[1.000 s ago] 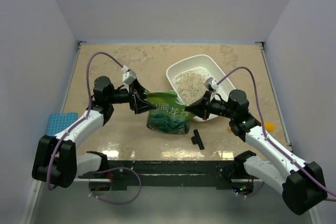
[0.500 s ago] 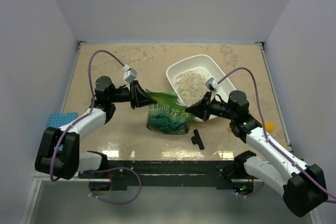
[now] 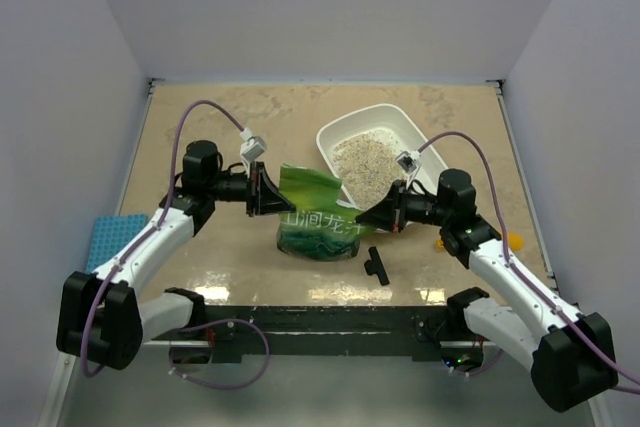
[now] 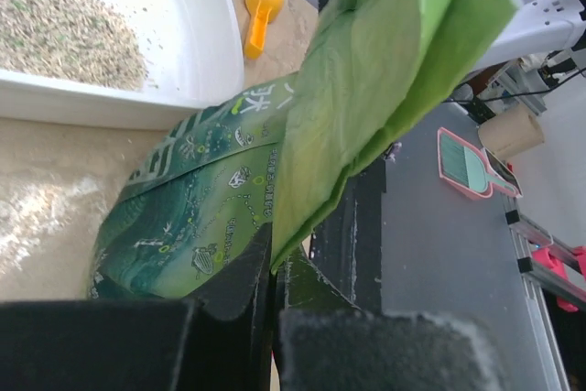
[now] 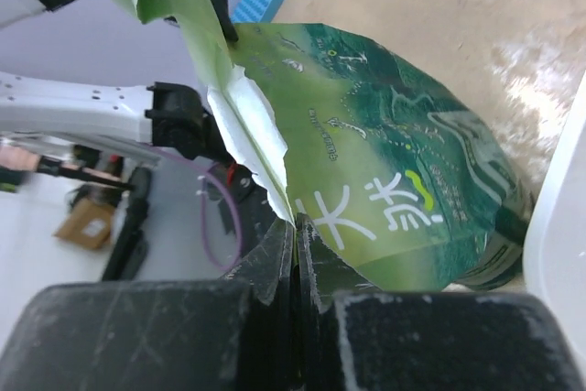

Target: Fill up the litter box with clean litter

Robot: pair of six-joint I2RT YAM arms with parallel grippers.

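Litter box [image 3: 412, 127]: sits angled on the far right-centre of the table [image 3: 210, 127], its near rim just beside the bag.
Litter [image 3: 360, 159]: a pale speckled heap already lies in the box and covers the middle of the floor. Bare white shows around it, mostly at the far end.
Bag [image 3: 318, 219]: green and crinkled, standing on the table just in front of the box, with its top stretched between the two arms.
Left gripper [image 3: 267, 193]: pinched tight on the left side of the bag's top edge. Its wrist view shows the green flap running out from between the closed fingers.
Right gripper [image 3: 377, 215]: clamped on the right side of the top edge, held low near the box's front rim.
Done so far: a fair pour looks to be in the box, I'd say.
Left to do: the heap is unspread and part of the floor is bare. My guess is either a second pour or setting the bag down and letting go.
Changed from a second ago: the left gripper was open at the bag's top then. Now it has closed on the top and the bag stands about as it did. The right gripper has dropped lower, and the left arm has shifted a little. The heap looks the same size, and nothing is falling.
Elsewhere: an orange scoop [image 3: 513, 241] lies on the table beyond the right arm, with nothing touching it.
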